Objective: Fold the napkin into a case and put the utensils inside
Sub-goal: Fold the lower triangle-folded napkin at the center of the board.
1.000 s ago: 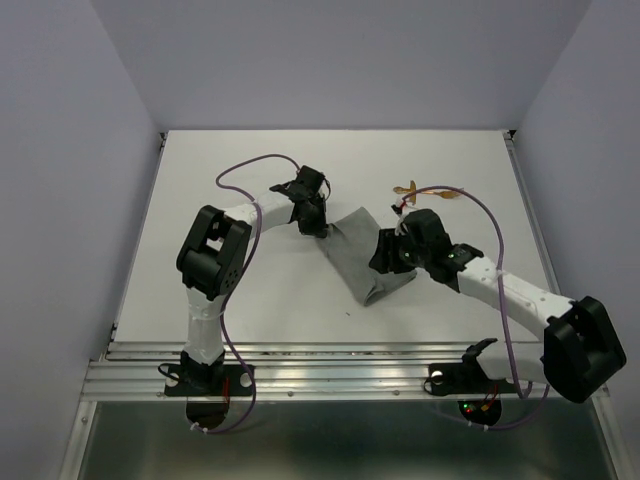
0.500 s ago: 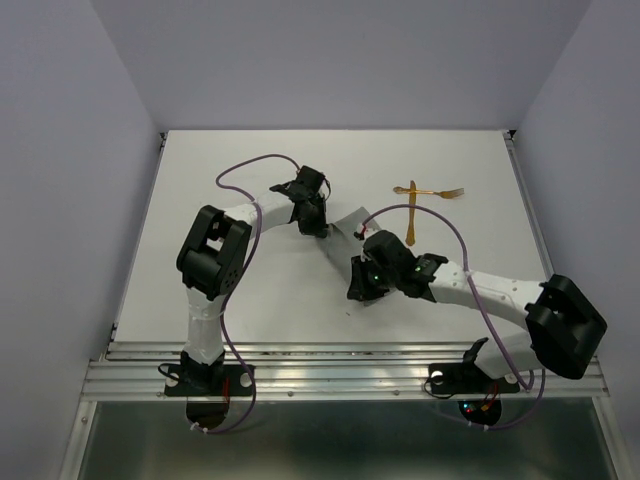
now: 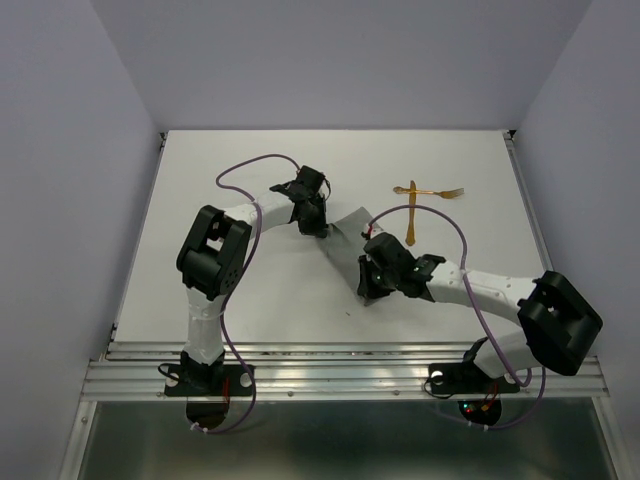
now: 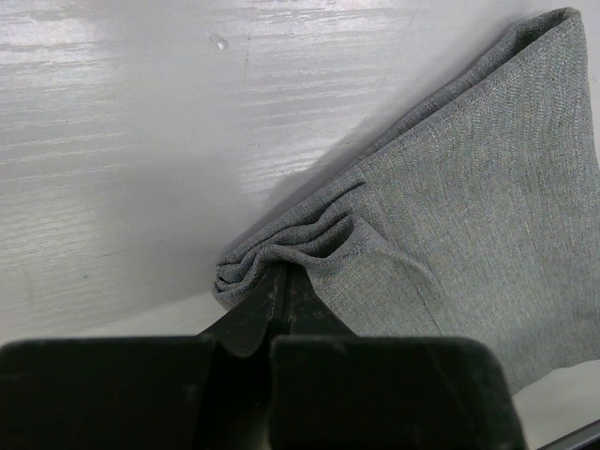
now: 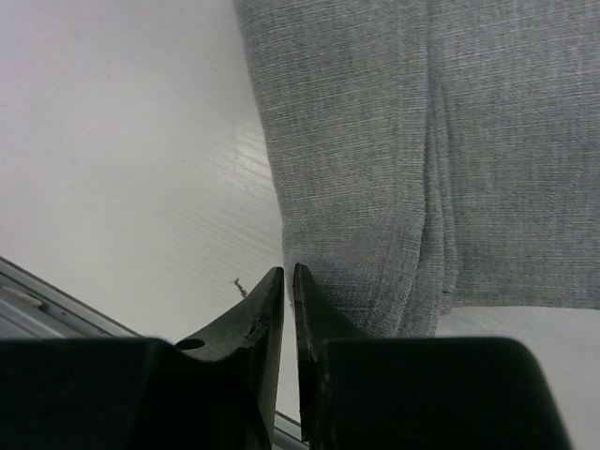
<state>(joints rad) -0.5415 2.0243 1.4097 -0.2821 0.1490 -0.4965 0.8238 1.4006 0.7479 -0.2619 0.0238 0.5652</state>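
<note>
The grey napkin (image 3: 345, 243) lies folded as a slanted strip at mid-table. My left gripper (image 3: 318, 226) is shut on its far corner, and the cloth (image 4: 469, 187) bunches into pleats at my closed tips (image 4: 284, 268). My right gripper (image 3: 368, 291) stands at the strip's near end. Its jaws (image 5: 289, 270) are drawn together to a thin slit with no cloth showing in it, and the napkin's edge (image 5: 375, 141) runs down to the tips. Two golden utensils (image 3: 411, 214) lie crossed on the table beyond the right arm, untouched; the horizontal one (image 3: 442, 192) looks like the fork.
The right arm's purple cable (image 3: 455, 235) arcs over the table close to the utensils. A small dark speck (image 5: 238, 284) lies on the white table left of the right fingers. The table's metal front rail (image 3: 330, 365) runs a little nearer than the near end of the napkin.
My right arm has swung left and toward the front, from over the napkin's right side to its near end, and its jaws have closed down. The left gripper has stayed still.
</note>
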